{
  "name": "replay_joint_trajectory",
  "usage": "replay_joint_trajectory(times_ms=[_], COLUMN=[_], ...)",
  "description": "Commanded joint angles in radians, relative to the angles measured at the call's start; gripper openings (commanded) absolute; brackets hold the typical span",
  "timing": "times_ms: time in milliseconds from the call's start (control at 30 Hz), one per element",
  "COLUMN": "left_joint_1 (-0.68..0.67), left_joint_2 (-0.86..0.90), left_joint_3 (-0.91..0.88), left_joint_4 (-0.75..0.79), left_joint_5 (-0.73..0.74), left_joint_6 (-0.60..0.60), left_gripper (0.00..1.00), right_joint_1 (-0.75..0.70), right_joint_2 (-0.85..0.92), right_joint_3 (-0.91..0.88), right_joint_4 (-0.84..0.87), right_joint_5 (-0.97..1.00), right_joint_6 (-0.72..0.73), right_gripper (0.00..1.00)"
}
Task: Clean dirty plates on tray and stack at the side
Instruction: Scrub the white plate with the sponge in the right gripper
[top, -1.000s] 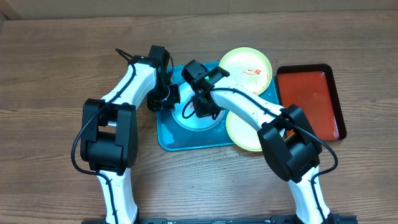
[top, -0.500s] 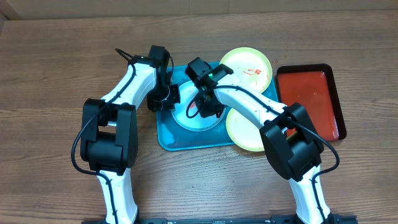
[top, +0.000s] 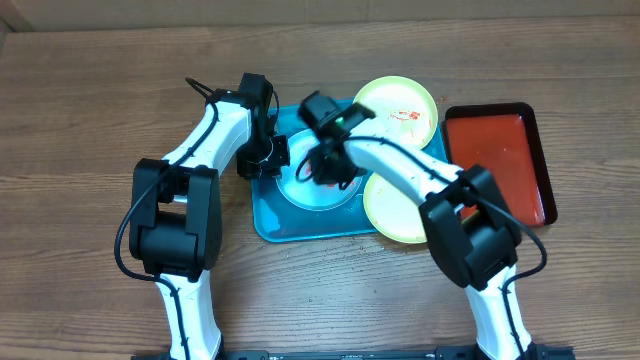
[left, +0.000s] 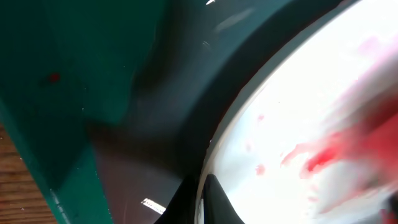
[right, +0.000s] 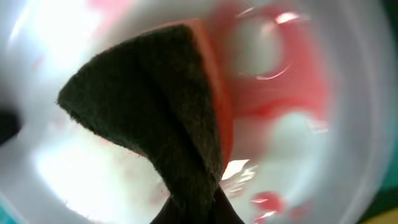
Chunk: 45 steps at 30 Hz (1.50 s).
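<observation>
whitish plate (top: 300, 196) on tray (top: 268, 220), sauce-smeared | right gripper (top: 330, 172) clenched on sponge (right: 155, 118) against it, arm covering part of lower yellow-green plate (top: 392, 222) | upper yellow-green plate (top: 395, 105), red tray (top: 497, 165) to right | left gripper (top: 264, 160) at plate rim, grip unclear | right gripper nudged since a second ago

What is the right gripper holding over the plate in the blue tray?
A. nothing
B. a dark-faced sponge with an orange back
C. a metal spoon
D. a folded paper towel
B: the right wrist view shows a dark-faced, orange-backed sponge against the sauce-smeared whitish plate.
</observation>
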<state>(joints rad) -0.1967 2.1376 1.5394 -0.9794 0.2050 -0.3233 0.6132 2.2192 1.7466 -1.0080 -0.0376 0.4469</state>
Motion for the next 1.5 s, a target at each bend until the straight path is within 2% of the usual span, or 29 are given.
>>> replay_joint_trajectory(times_ms=[0,233,433,500,567,600,700,833,967,1167,1300,1467], left_joint_1=[-0.008,-0.008,-0.008,-0.008,-0.008,-0.008,-0.008,-0.008,-0.008,-0.008,-0.008,-0.008], left_joint_2=[0.044,0.044,0.044,0.044,0.044,0.044,0.044,0.044,0.044,0.044,0.044,0.044], left_joint_3=[-0.029,-0.029,-0.029,-0.029,-0.029,-0.029,-0.029,-0.029,-0.029,-0.029,-0.029,-0.029], left_joint_4=[0.011,0.012,0.010,0.008,0.008,0.008,0.009,0.009,0.009,0.008,0.008,0.009], left_joint_5=[-0.047,-0.047,-0.047,-0.047,-0.047,-0.048,-0.047,-0.048,-0.047,-0.047,-0.047,-0.048], left_joint_6=[-0.021,-0.021,-0.021,-0.021,-0.021,-0.021,-0.021,-0.021,-0.021,-0.021,-0.021,-0.020], left_gripper=[0.04,0.04,0.04,0.04,0.04,0.04,0.04,0.04,0.04,0.04,0.04,0.04], right_joint_1=[-0.043,-0.021,0.003,0.003,0.002,0.001,0.001,0.001,0.000,-0.002,-0.002,-0.002], right_joint_2=[0.011,0.011,0.016,0.016,0.016,0.016,0.016,0.016,0.016,0.019,0.049,0.070], right_joint_3=[0.027,0.027,0.027,0.027,0.027,0.027,0.027,0.027,0.027,0.026,0.027,0.028], right_joint_4=[0.009,0.009,0.007,0.007,0.009,0.011,0.031,0.054,0.088,0.090,0.088,0.100], right_joint_5=[-0.003,-0.035,-0.033,-0.032,-0.032,-0.032,-0.037,-0.046,-0.047,-0.051,-0.076,-0.077], right_joint_6=[0.092,0.045,0.063,0.078,0.076,0.068,-0.014,-0.134,-0.214,-0.212,-0.212,-0.206], right_gripper=[0.04,0.04,0.04,0.12,0.31,0.37,0.41,0.43,0.42,0.27,0.25,0.04])
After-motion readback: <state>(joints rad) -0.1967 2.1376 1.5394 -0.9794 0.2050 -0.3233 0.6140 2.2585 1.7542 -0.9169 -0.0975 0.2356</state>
